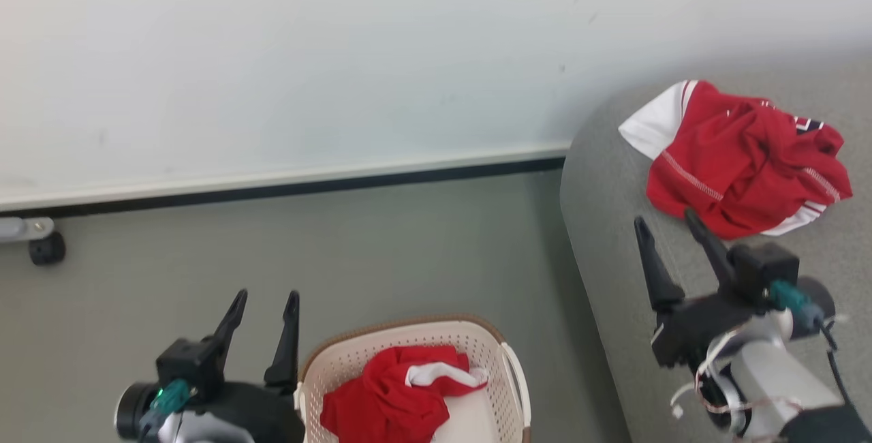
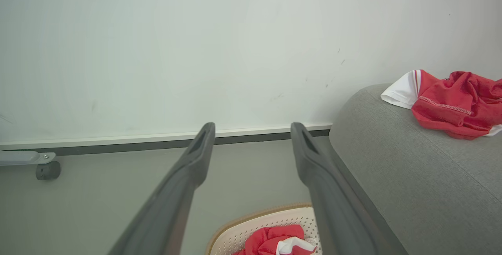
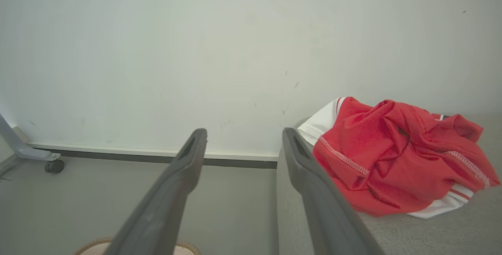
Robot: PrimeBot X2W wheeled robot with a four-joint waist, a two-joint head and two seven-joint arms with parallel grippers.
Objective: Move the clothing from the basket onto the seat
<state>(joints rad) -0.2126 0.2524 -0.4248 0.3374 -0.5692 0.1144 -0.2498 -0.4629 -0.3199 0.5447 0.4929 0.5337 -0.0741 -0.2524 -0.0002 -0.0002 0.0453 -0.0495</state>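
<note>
One red and white garment (image 1: 742, 157) lies crumpled on the grey seat (image 1: 613, 225) at the right; the same garment (image 3: 392, 157) (image 2: 455, 102) appears in both wrist views. A second red garment (image 1: 398, 395) with a white panel sits bunched in the cream basket (image 1: 507, 368) on the floor, its top also low in the left wrist view (image 2: 274, 241). My right gripper (image 1: 667, 221) hovers open over the seat's near edge, just short of the garment there, empty. My left gripper (image 1: 267, 296) stands open and empty over the floor, left of the basket.
A pale wall with a white and dark baseboard (image 1: 286, 180) runs behind the grey floor. A caster wheel on a metal leg (image 1: 46, 247) sits at the far left by the wall. The seat's rounded side (image 2: 372, 176) rises close beside the basket.
</note>
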